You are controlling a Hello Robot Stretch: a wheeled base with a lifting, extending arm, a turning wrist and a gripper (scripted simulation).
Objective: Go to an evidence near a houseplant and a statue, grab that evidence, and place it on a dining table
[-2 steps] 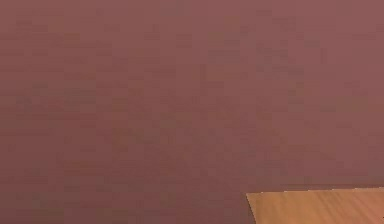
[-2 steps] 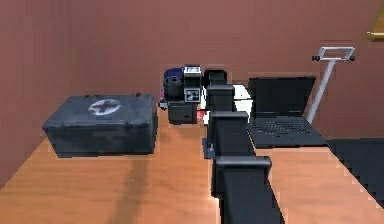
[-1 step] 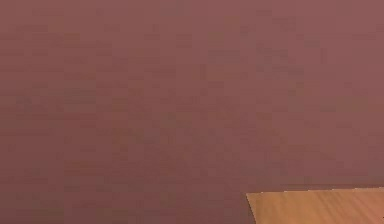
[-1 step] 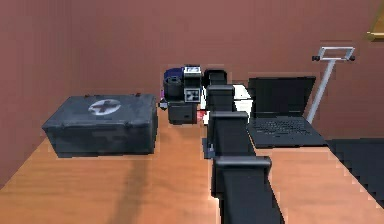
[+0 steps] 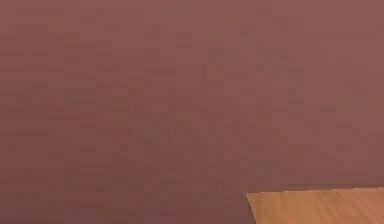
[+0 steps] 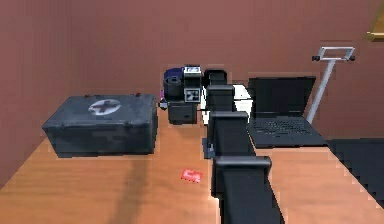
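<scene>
My arm [image 6: 235, 165] reaches out over a wooden table [image 6: 110, 185] in the arm side view. At its far end sits the gripper [image 6: 181, 98], a dark body near the table's far edge. A small blue and white thing [image 6: 175, 77] shows right at the gripper. I cannot tell whether the gripper holds anything. A small flat red thing [image 6: 190, 177] lies on the tabletop just left of the arm.
A dark grey hard case [image 6: 100, 123] stands on the table's left. An open black laptop [image 6: 281, 110] sits right of the arm, with a pale metal stand [image 6: 328, 75] behind it. A reddish-brown wall [image 5: 180, 90] is close ahead, and a wooden table corner [image 5: 320, 207] shows at lower right.
</scene>
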